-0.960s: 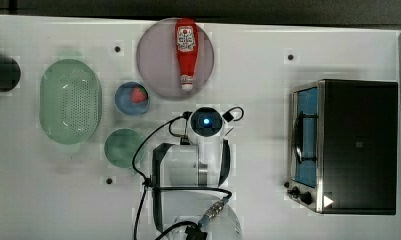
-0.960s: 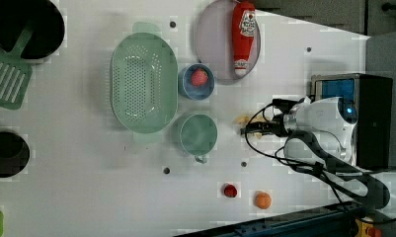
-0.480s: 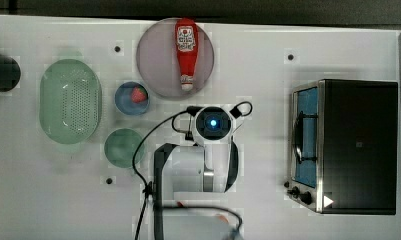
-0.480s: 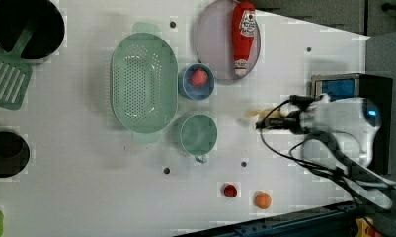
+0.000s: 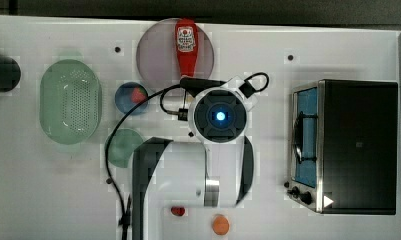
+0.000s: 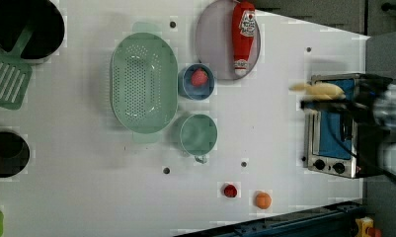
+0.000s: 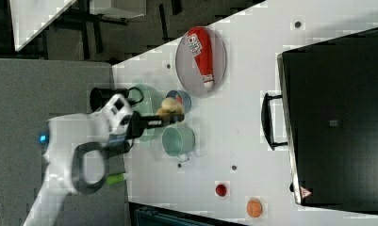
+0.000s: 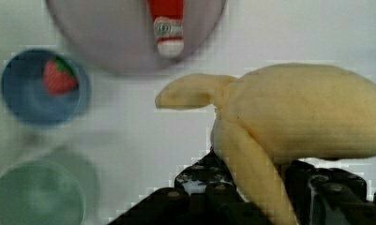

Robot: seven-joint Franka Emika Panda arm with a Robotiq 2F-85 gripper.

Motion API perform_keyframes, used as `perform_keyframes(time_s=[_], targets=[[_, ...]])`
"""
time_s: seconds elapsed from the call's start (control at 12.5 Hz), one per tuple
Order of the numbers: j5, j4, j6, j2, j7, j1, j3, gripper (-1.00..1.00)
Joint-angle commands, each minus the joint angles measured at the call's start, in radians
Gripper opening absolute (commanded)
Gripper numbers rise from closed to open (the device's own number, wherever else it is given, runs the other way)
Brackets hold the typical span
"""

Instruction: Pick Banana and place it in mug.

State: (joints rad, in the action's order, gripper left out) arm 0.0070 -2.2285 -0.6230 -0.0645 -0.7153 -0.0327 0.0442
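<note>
Lifted since the earlier frames, the gripper (image 7: 170, 118) now hangs well above the white table (image 5: 338, 45) instead of low beside the mug, and the arm's round wrist looms larger in the top view. Its fingers are clamped on the banana (image 8: 289, 117), a small yellow bunch whose peeled-looking lobes stick out past the black fingertips (image 8: 209, 180) in the wrist view; the left view shows the same yellow shape (image 6: 320, 90) riding at the tip of the dark fingers.

So the pick looks done; the placing is left. The mug (image 6: 198, 134) stands empty and upright on the table, below and off to one side of the gripper, not yet under it. In the right view it sits just under the gripper's tip on the picture (image 7: 178, 140), but the height between them cannot be told.

Beside the mug is the blue bowl (image 8: 40, 86) with a strawberry (image 8: 60, 77), and beyond that the grey plate (image 5: 158, 55) carrying the ketchup bottle (image 5: 186, 45). What remains, I judge, is carrying across, lowering over the mug's mouth and letting go.
</note>
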Motion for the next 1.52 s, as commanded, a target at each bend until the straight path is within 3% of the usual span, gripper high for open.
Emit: perform_keyframes(time_s=[0.08,0.32,0.4,0.96,1.52], targets=[[-0.001,0.092,0.152,-0.043,0.084,0.000,-0.047,-0.30],[-0.001,0.153,0.250,-0.088,0.182,-0.012,-0.129,-0.30],[-0.001,0.167,0.269,-0.089,0.301,-0.018,-0.185,-0.30],[0.022,0.132,0.254,-0.009,0.745,-0.042,-0.424,-0.30],[0.026,-0.028,-0.087,0.140,0.789,-0.042,-0.455,-0.30]])
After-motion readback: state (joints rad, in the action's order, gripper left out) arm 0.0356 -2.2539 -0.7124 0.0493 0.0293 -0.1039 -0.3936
